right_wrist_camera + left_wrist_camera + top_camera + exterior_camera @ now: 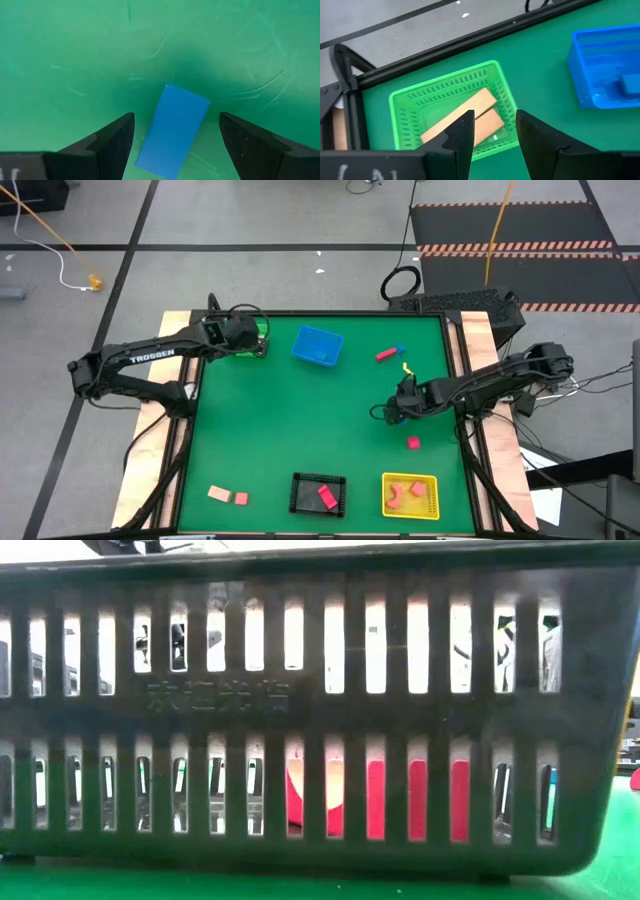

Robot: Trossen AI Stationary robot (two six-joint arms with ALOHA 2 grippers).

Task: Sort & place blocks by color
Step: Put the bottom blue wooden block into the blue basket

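A: Blue block (172,131) — where, lying how?
B: Flat on the mat, long axis slanting between my right claw's (172,145) fingers, which are spread wide and empty.

The green table (300,420) carries four baskets: a green one (415,100) at the far left corner, a blue one (317,346) near the far edge, a black one (317,493) and a yellow one (410,495) along the near edge. Loose on the mat lie a pink-red bar (385,354), a small yellow piece (406,367), a pink-red cube (413,442), a blue block (172,131), and a tan block (218,494) beside a pink-red block (241,499) near the left front.
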